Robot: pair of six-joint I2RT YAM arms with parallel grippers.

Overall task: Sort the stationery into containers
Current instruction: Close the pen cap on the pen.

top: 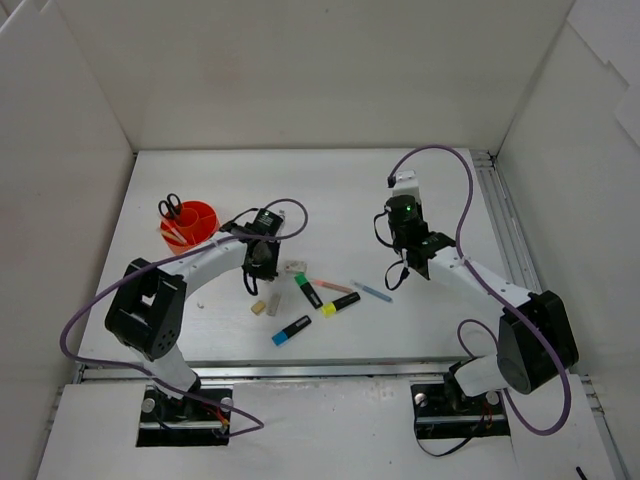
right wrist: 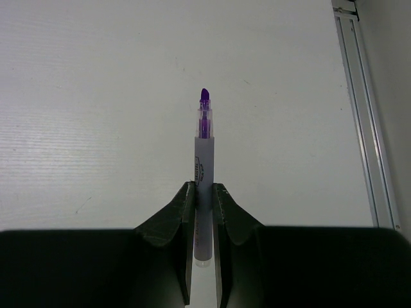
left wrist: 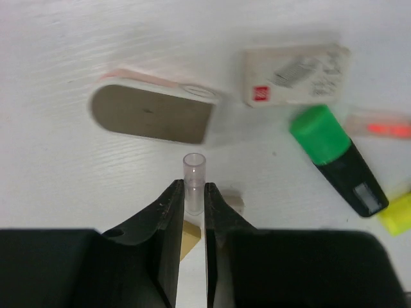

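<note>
The left gripper (left wrist: 194,186) pinches a small clear cap (left wrist: 194,165), and the right gripper (right wrist: 203,186) pinches a purple pen (right wrist: 203,147) with its tip bare, maybe so they can join before going into the orange holder (top: 212,212) near the left gripper.

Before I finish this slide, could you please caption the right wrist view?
Right gripper shut on a white pen, its purple tip uncapped, over the white table.

White arm links (top: 208,260), black joints (top: 148,312) — looping purple cables (top: 440,150); black wedge-shaped fingers (left wrist: 168,215).
</note>
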